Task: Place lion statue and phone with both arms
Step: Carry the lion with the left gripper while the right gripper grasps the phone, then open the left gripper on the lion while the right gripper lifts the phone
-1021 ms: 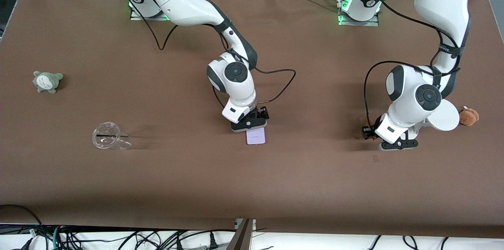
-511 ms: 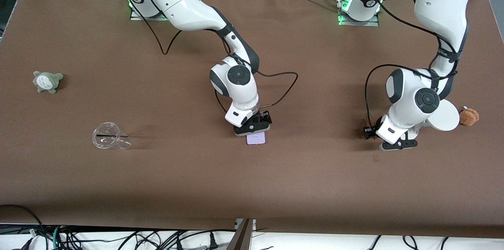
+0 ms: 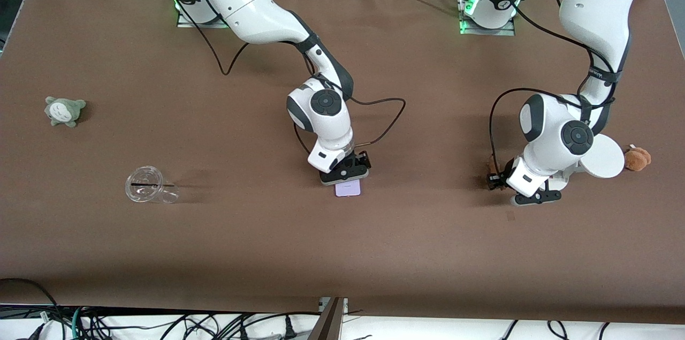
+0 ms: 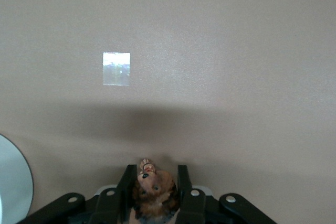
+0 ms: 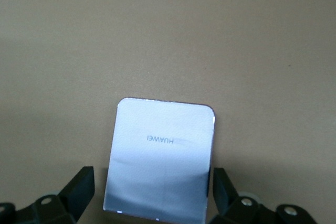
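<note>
front view: your right pincer [image 3: 345,173] sits low at the middle of the brown counter [image 3: 257,233], directly over the phone [image 3: 348,188], whose pale lavender end shows just past the pincer on the side nearer the front camera. in the right wrist view the phone [image 5: 160,158] lies flat on the counter between the two spread fingers [image 5: 80,188], with a gap on each side, so you can read this pincer as open and touching nothing. your left pincer [image 3: 530,196] hangs over the counter toward the left arm's end. in the left wrist view its fingers [image 4: 126,187] are closed on the lion statue [image 4: 154,193], the reddish-brown figurine clamped between them with its small face showing; a pale square patch [image 4: 116,68] marks the counter surface ahead of it. beside that arm you see a white round disc [image 3: 607,158] on the counter and, just beside the disc, a tan-brown plush toy [image 3: 638,158]. toward the right arm's end are a clear plastic cup [image 3: 150,186] standing upright and, farther from the front camera than the cup, a grey-green plush toy [image 3: 64,110], both well apart from the phone.
</note>
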Motion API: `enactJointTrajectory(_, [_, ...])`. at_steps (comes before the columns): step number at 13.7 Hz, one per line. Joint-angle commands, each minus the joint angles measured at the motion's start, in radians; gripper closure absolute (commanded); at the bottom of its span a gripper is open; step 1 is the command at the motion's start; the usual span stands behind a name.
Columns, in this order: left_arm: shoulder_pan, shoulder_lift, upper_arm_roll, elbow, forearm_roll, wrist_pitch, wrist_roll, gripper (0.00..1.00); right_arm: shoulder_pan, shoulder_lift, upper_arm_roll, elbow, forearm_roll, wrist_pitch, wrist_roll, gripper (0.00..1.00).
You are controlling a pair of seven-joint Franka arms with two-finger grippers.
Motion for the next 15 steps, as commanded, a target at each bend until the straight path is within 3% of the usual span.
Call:
enactJointTrajectory(1, [-0.01, 0.041, -0.007, 0.026, -0.031, 0.006, 0.011, 1.0, 0.013, 0.036, -0.012, 0.035, -0.016, 0.022, 0.025, 0.0])
enactJointTrajectory(2, [-0.01, 0.042, -0.009, 0.024, -0.024, 0.004, 0.016, 0.99, 0.013, 0.037, -0.012, 0.035, -0.016, 0.025, 0.025, 0.0])
enactJointTrajectory(3, [-0.01, 0.042, -0.007, 0.024, -0.024, 0.002, 0.021, 0.4, 0.013, 0.039, -0.012, 0.035, -0.016, 0.026, 0.025, 0.0])
enactJointTrajectory(4, [-0.01, 0.044, -0.007, 0.024, -0.033, 0.004, 0.018, 0.0, 0.013, 0.04, -0.018, 0.035, -0.016, 0.028, 0.025, 0.0])
enactJointTrajectory(5, [-0.01, 0.044, -0.009, 0.024, -0.034, 0.004, 0.021, 0.0, 0.013, 0.04, -0.023, 0.035, -0.016, 0.034, 0.024, 0.0])
enactJointTrajectory(6, [-0.012, 0.042, -0.007, 0.023, -0.034, 0.002, 0.018, 0.0, 0.013, 0.04, -0.025, 0.035, -0.016, 0.034, 0.025, 0.07])
enactJointTrajectory(7, [-0.019, 0.035, -0.007, 0.016, -0.035, 0.002, 0.016, 0.0, 0.013, 0.037, -0.026, 0.035, -0.016, 0.034, 0.025, 0.45])
enactJointTrajectory(8, [-0.027, 0.029, -0.006, 0.01, -0.034, 0.002, 0.016, 0.0, 0.013, 0.036, -0.026, 0.037, -0.015, 0.031, 0.041, 0.7])
enactJointTrajectory(9, [-0.027, 0.004, -0.006, -0.002, -0.029, 0.002, 0.018, 0.0, 0.01, 0.034, -0.026, 0.035, -0.015, 0.029, 0.048, 0.8])
enactJointTrajectory(12, [-0.041, -0.109, -0.007, -0.098, -0.026, -0.005, 0.019, 0.0, -0.031, -0.003, -0.035, 0.035, -0.006, -0.056, 0.036, 0.8])
enactJointTrajectory(15, [-0.045, -0.236, -0.007, -0.162, -0.026, -0.01, 0.019, 0.0, -0.166, -0.086, -0.023, 0.023, 0.002, -0.174, -0.071, 0.8])
